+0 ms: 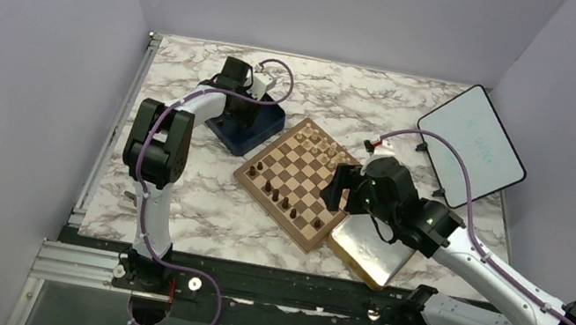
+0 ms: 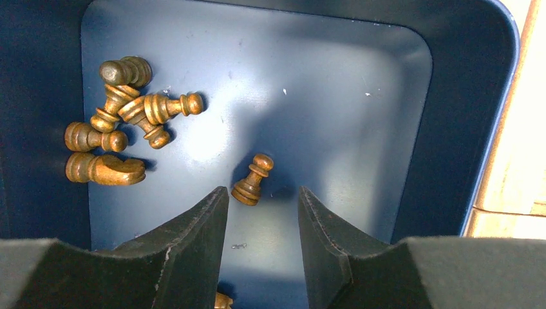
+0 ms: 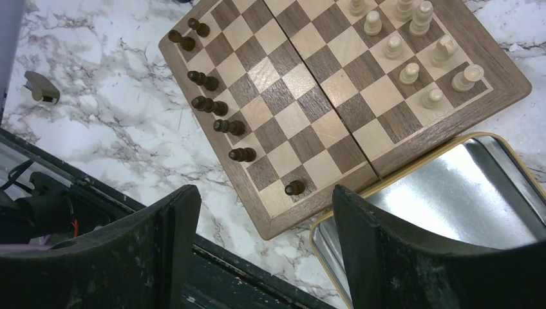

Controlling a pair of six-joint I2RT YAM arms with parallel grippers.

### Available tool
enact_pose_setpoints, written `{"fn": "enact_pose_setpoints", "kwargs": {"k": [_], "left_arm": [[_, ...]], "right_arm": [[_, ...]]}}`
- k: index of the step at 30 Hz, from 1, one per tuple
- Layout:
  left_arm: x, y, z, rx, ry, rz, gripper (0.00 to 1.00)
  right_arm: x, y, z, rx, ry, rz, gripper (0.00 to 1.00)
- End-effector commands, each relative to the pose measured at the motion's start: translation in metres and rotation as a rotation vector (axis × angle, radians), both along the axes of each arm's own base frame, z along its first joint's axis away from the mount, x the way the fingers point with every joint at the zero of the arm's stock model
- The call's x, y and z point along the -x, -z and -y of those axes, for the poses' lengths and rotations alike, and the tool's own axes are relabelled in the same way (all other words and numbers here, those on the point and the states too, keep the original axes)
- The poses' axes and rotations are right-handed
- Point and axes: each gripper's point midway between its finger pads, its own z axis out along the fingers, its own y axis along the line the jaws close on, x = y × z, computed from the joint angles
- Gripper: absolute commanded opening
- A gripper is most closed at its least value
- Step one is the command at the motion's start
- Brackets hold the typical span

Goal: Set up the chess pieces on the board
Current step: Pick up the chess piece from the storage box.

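The board (image 1: pixel 302 238) lies diagonally at mid-table, and it also shows in the right wrist view (image 3: pixel 309 96). Several dark brown chess pieces (image 3: pixel 230 127) stand along its near-left side, and one (image 3: pixel 295 188) stands alone by the near corner. More brown pieces (image 2: pixel 122 122) lie in a heap inside the dark blue box (image 2: pixel 451 96). My left gripper (image 2: pixel 263 193) is open and empty, low inside the box. A lying pawn (image 2: pixel 253 180) sits just past its fingertips. My right gripper (image 3: pixel 264 193) is open and empty, above the board's near corner.
Pale beige pieces (image 3: pixel 412 58) stand along the board's far-right side. A gold-rimmed metal tray (image 3: pixel 451 193) touches the board's near-right edge. A white tablet (image 1: pixel 471 146) leans at the back right. A small grey object (image 3: pixel 38 87) lies on the marble left of the board.
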Motion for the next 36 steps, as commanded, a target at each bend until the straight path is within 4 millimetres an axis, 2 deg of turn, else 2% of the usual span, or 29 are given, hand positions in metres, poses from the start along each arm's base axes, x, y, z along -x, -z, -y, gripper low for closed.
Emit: {"fn": "enact_pose_setpoints", "kwargs": {"k": [1,9,13,22,31,36], "left_arm": [[-0.01,0.003,-0.002,-0.005,0.015,0.019,0.45],[-0.011,0.005,-0.002,-0.006,0.006,0.016,0.4],[-0.011,0.003,-0.003,-0.006,0.005,0.018,0.31],[-0.012,0.0,-0.006,-0.015,-0.01,0.024,0.25],[-0.013,-0.03,-0.008,0.013,-0.07,0.063,0.22],[-0.013,-0.038,-0.015,0.0,-0.107,0.079,0.22]], "right_arm": [[0.001,-0.002,0.008,0.015,0.024,0.021,0.8],[0.001,-0.002,0.011,0.015,0.03,0.025,0.79],[0.001,0.0,0.011,0.015,0.034,0.027,0.79],[0.002,0.0,0.013,0.017,0.035,0.027,0.79],[0.003,0.001,0.011,0.0,0.032,0.025,0.8],[0.003,0.003,0.007,-0.008,0.019,0.018,0.8]]}}
